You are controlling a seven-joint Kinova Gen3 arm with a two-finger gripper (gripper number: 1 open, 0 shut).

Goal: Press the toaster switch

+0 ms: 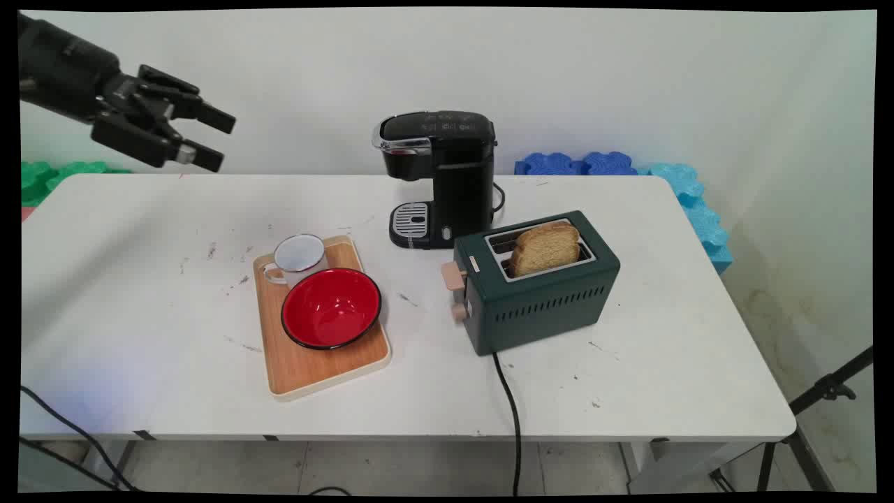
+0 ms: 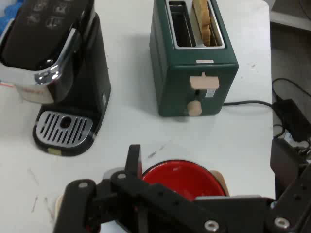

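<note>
My black gripper (image 1: 218,142) hangs open in the air above the table's far left corner, holding nothing. Nearest below it, on a wooden tray (image 1: 307,370), stand a white mug (image 1: 299,255) and a red bowl (image 1: 330,307). In the hand view the red bowl (image 2: 182,177) lies just past my linkage, partly hidden by it. Beyond it are a black coffee maker (image 2: 53,73) and a dark green toaster (image 2: 192,63) with a slice of toast (image 2: 206,22) in one slot. The main view shows the coffee maker (image 1: 440,175) at the back centre and the toaster (image 1: 538,293) to its right.
The toaster's black cord (image 1: 513,412) runs off the white table's (image 1: 663,363) front edge. Blue foam blocks (image 1: 628,168) lie behind the table at the right, green ones (image 1: 49,175) at the left. A tripod leg (image 1: 824,391) stands at the lower right.
</note>
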